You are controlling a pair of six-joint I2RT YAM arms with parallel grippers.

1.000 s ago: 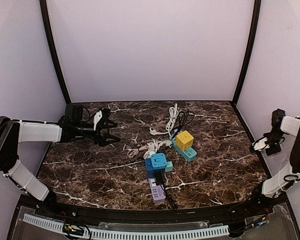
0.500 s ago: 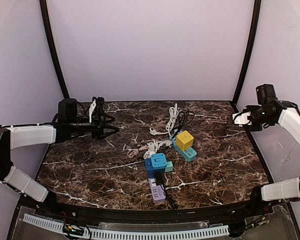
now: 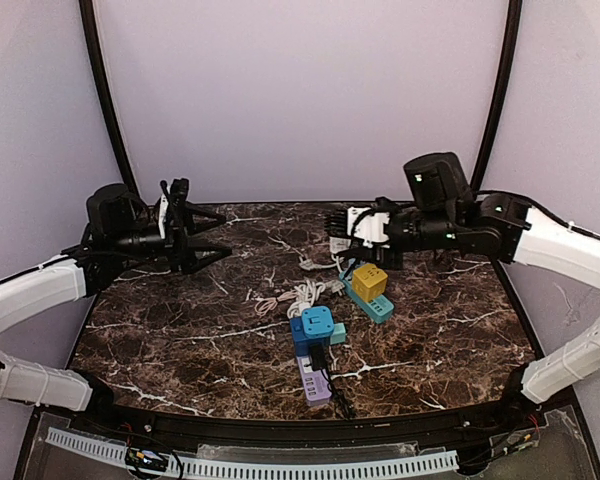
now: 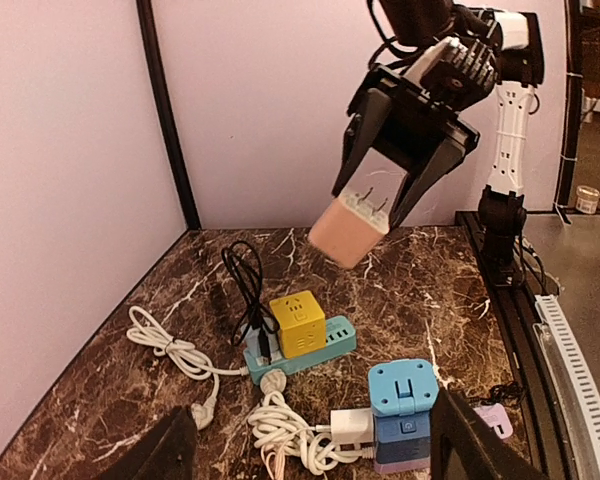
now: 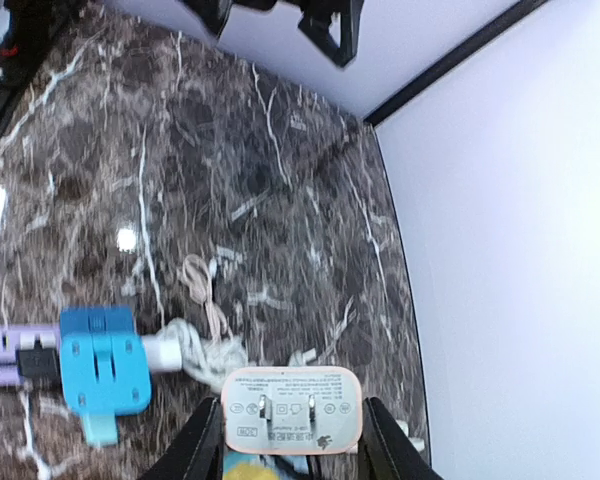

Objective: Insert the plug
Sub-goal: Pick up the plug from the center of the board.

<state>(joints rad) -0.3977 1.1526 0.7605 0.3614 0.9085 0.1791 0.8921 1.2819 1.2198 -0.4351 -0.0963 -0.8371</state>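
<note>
My right gripper (image 3: pixel 340 228) is shut on a pale pink plug adapter (image 5: pixel 293 410), whose two flat prongs face the wrist camera. It hangs in the air above the back of the table, over the yellow cube socket (image 3: pixel 369 281) on the teal power strip (image 3: pixel 382 309). The left wrist view shows the plug (image 4: pixel 352 226) between the right gripper's fingers (image 4: pixel 427 170). A blue cube socket (image 3: pixel 315 325) sits on a purple strip (image 3: pixel 316 386) near the front. My left gripper (image 3: pixel 212 237) is open and empty, raised at the left and pointing towards the sockets.
White coiled cables (image 3: pixel 344 236) lie behind the teal strip and beside the blue cube (image 3: pixel 302 293). A thin pink cable (image 3: pixel 268 304) and a black cable (image 3: pixel 368 236) lie nearby. A white charger (image 4: pixel 354 426) is plugged into the blue cube's side.
My right arm has swung from the table's right edge in to above the yellow cube, carrying the plug. My left gripper has risen and drawn back a little to the left.
</note>
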